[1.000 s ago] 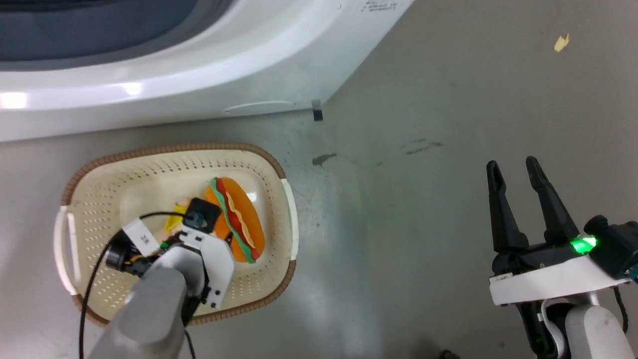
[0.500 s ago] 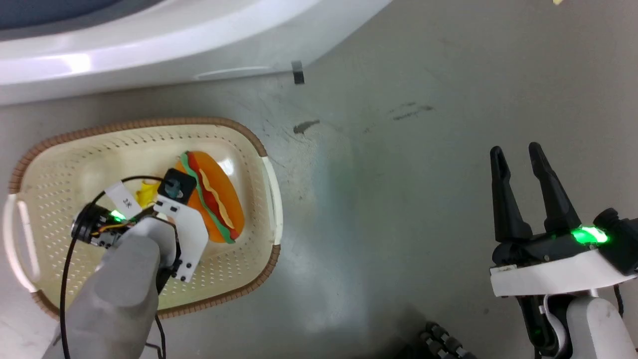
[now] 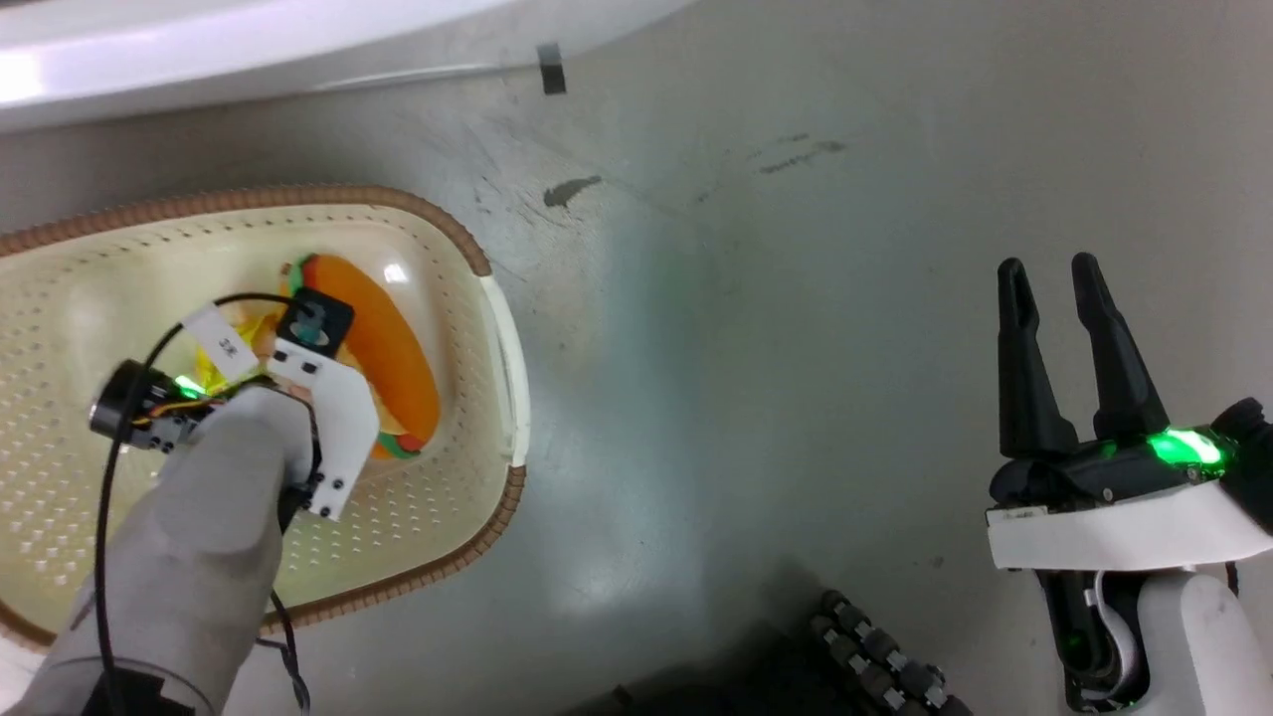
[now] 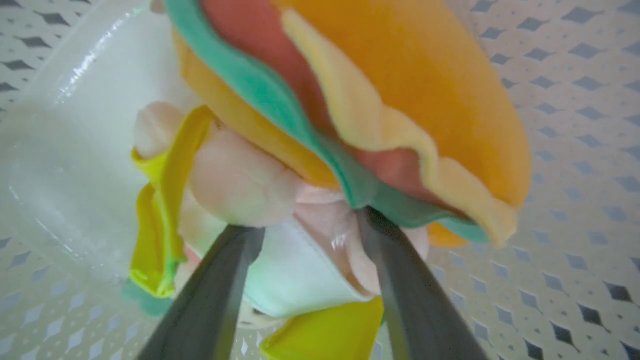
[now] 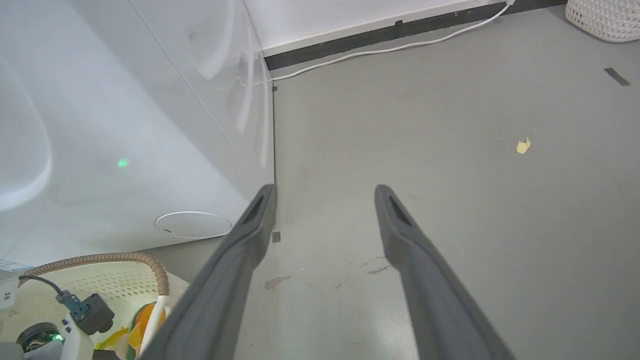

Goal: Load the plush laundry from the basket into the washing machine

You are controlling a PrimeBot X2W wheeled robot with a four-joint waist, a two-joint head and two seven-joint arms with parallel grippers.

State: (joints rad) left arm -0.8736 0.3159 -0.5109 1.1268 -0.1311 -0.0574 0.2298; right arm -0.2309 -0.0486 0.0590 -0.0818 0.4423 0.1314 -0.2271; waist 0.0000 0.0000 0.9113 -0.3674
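Inside the perforated cream basket (image 3: pixel 438 517), left hand (image 4: pixel 307 225) is starting to close around the pale pink-and-yellow plush (image 4: pixel 240 180), soft orange bun plush (image 4: pixel 425 85) touching it on the right. Bun is showing less of its layers than a second ago. Right hand (image 3: pixel 1049 268) is hanging open over grey floor (image 3: pixel 756 398). Glossy white washing machine (image 5: pixel 125 140) is sitting far left.

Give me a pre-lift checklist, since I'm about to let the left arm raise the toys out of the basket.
1. Left claw straddles the pale plush piece: ok.
2. Firm grip: cannot tell.
3. Orange bun plush lies on the pale piece, may tumble: not ok.
4. Basket rim beside arm free of snags: ok.
5. Right claw open, away over the floor: ok.
6. Washing machine door open: cannot tell.
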